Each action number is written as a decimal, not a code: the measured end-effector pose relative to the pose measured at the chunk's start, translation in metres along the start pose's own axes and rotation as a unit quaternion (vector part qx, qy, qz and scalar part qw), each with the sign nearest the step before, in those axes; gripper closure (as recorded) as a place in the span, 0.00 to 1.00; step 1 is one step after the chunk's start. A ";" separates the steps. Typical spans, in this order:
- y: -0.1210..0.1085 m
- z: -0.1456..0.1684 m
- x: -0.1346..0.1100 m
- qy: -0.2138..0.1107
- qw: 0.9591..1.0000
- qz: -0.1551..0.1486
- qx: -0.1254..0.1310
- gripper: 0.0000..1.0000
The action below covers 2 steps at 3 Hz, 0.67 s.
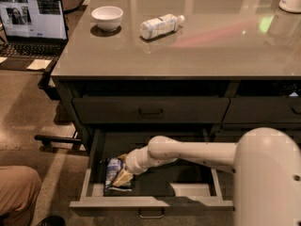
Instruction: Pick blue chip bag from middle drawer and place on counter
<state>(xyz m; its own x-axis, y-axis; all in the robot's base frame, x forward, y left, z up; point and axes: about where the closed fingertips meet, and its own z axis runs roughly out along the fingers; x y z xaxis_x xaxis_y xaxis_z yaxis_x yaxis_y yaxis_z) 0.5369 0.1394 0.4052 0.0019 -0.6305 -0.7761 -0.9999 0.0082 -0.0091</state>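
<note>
The middle drawer (150,202) is pulled open below the counter (188,55). The blue chip bag (111,169), crumpled foil with pale patches, is in the drawer's left front corner. My gripper (121,177) reaches down into the drawer from the right on a white arm and is shut on the bag's right side. The tan fingers (123,179) partly cover the bag. The bag is low, at or just above the drawer floor.
A white bowl (107,18) and a clear plastic bottle (161,26) lying on its side are on the counter. A laptop (32,27) is on a desk at the left. A person's knee (16,192) is at the lower left. A closed drawer (150,109) is above the open one.
</note>
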 end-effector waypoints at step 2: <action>-0.013 -0.124 -0.018 0.066 0.997 -0.023 0.027 1.00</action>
<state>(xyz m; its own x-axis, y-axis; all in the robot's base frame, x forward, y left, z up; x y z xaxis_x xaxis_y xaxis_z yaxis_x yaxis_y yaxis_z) 0.5480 0.0544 0.4972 0.0434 -0.7275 -0.6847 -0.9966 0.0162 -0.0803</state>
